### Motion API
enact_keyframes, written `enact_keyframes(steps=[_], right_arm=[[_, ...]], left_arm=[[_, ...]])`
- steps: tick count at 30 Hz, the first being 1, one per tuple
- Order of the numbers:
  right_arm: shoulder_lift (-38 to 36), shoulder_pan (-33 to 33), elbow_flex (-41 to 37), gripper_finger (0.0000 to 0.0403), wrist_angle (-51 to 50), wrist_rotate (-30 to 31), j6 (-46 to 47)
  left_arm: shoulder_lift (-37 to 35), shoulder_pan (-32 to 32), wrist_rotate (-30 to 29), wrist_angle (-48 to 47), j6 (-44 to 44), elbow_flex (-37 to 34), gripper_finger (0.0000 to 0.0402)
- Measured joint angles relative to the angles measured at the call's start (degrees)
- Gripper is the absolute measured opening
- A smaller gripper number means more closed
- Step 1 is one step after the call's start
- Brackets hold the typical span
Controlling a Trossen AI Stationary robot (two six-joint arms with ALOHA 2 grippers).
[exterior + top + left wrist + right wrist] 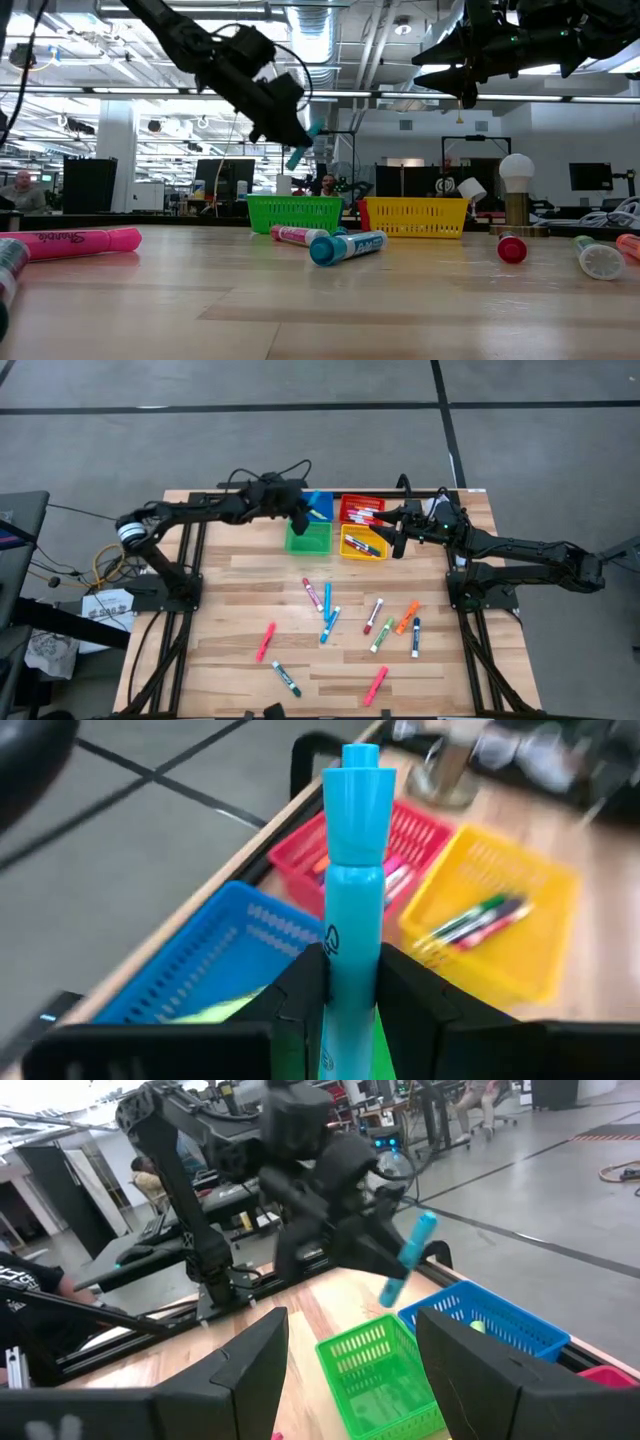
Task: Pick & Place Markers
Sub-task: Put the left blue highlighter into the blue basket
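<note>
While its fingers pinch a light-blue felt-tip marker with a blue cap [352, 870] by the barrel, the left gripper [299, 517] hangs in the air above the far edge of the pale wooden tabletop [230, 610], over the small green square plastic bin [308, 538] and beside the blue square plastic bin [320, 506]. In the low view that marker tilts clear of the bins. To the right stand the red square plastic bin [361, 508] and, nearer the middle of the tabletop, the yellow square plastic bin [362, 544], each with markers lying inside. The right gripper [398, 542] hovers beside the yellow bin's right side, its two fingers spread apart with nothing between them, as the right wrist view shows. The loose markers [329, 620] lie scattered flat across the centre and near half of the tabletop, well apart from the bins: a pink one [265, 641] toward the left, a green-capped one [286, 678] near the front edge, blue and red ones in the middle, and an orange one [406, 617] and another pink one [376, 685] further right.
</note>
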Motion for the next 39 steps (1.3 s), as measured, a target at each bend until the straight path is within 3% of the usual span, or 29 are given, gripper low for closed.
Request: enact_keyframes(steps=[6,15,24,32,39], right_arm=[[0.0,0.0,0.0,0.0209,0.0,0.0,0.0],[0.1,0.0,0.0,0.0209,0.0,0.0,0.5],[0.1,0.0,0.0,0.0209,0.0,0.0,2.0],[0.1,0.0,0.0,0.0209,0.0,0.0,2.0],[0.1,0.0,0.0,0.0209,0.0,0.0,2.0]], left_arm=[[4.2,2.0,0.0,-0.5,13.0,2.4,0.0076],[6.6,4.8,1.0,-1.1,23.3,2.4,0.0076],[10.5,4.6,2.9,0.6,27.2,2.4,0.0076],[15.5,4.6,2.8,0.7,28.6,7.6,0.0074],[16.1,4.7,2.8,-5.9,30.1,8.1,0.0074]])
